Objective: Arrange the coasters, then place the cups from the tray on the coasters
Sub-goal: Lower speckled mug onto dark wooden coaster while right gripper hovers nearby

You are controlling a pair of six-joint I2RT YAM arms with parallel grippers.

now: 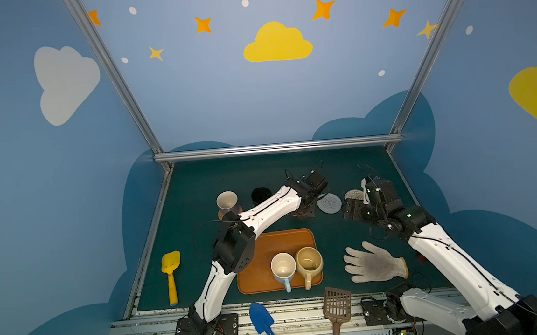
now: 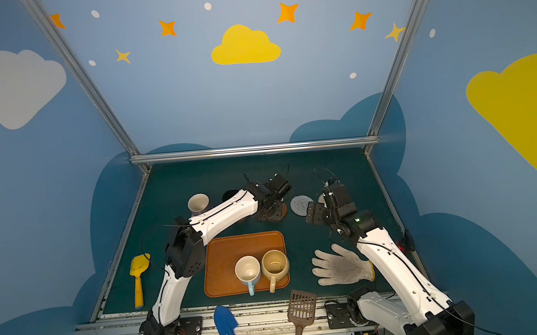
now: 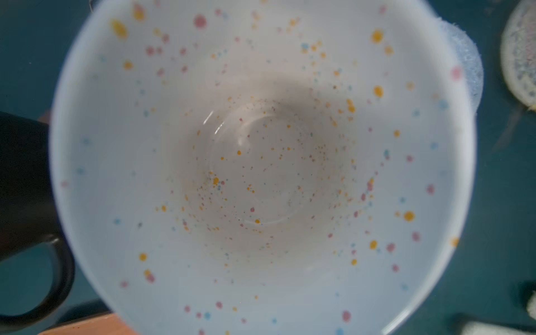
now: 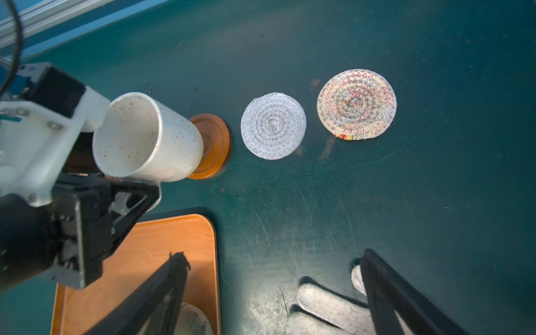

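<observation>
While your left gripper [image 4: 136, 191] clamps the speckled cup [image 4: 145, 136] over the brown wooden coaster [image 4: 216, 145], contact unclear, your right gripper [image 4: 272, 256] hangs wide apart, holding nothing. The grey rope coaster [image 4: 272, 125] and beige rope coaster [image 4: 356, 104] lie alongside. The pale blue cup [image 1: 283, 268] and tan cup [image 1: 308, 261] stand on the tray [image 1: 261, 251].

black cup [image 2: 229, 195] half hidden, speckled cup [image 3: 261, 174] cropped

Dim bluish light and bowed edges mark both top views, while the speckled cup [image 3: 261, 162] blurs in the left wrist view.
</observation>
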